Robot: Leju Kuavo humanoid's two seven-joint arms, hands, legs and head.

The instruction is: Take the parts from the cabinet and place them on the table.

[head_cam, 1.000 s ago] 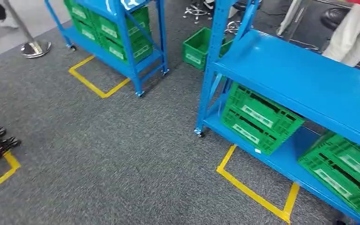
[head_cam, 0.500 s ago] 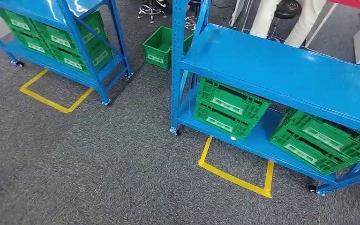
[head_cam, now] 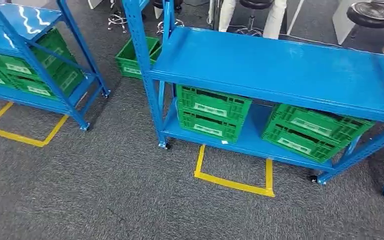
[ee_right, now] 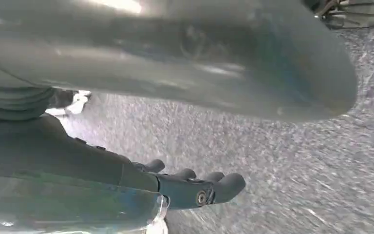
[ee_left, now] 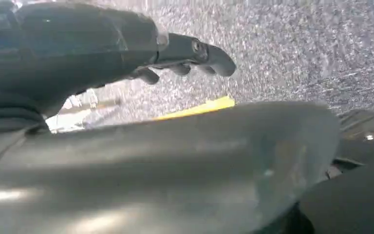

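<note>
A blue shelf cabinet (head_cam: 280, 65) on wheels stands ahead in the head view. Two stacks of two green crates sit on its lower shelf: one (head_cam: 211, 112) at the left, another (head_cam: 310, 130) at the right. Its top shelf is bare. What the crates hold is hidden. My left hand (ee_left: 126, 53) hangs over the grey carpet, fingers stretched out, holding nothing. My right hand (ee_right: 141, 180) also hangs above the carpet, fingers extended and empty.
A second blue rack (head_cam: 35, 65) with green crates stands at the left. A loose green crate (head_cam: 135, 57) lies on the floor between the racks. Yellow tape (head_cam: 232, 180) marks the carpet. A person's legs (head_cam: 275, 17) and stools (head_cam: 370, 12) are behind the cabinet.
The camera has swung right: the whole scene slid left and the cabinet now sits squarely ahead. A black wheeled base, seen at the left edge a second ago, left the head view.
</note>
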